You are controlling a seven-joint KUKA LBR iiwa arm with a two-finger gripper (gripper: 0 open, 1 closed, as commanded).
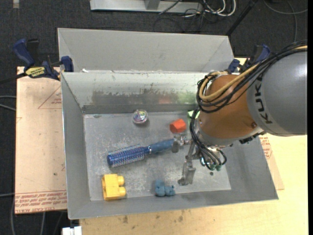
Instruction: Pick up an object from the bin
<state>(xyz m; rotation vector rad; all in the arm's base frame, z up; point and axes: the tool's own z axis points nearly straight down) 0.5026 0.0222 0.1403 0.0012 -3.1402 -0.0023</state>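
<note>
Bare floor is left below the blue brush (139, 153), between the yellow block (113, 186) and the small blue piece (164, 189); the gripper (185, 176) is lowered just right of the brush's handle end, perhaps touching it; whether it is spread or clenched cannot be told.

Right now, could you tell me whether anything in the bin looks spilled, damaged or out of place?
Nothing stands out. The blue brush, orange block, yellow brick, small blue toy and shiny round thing lie apart on the bin floor; the gripper hangs right of the small blue toy.
</note>
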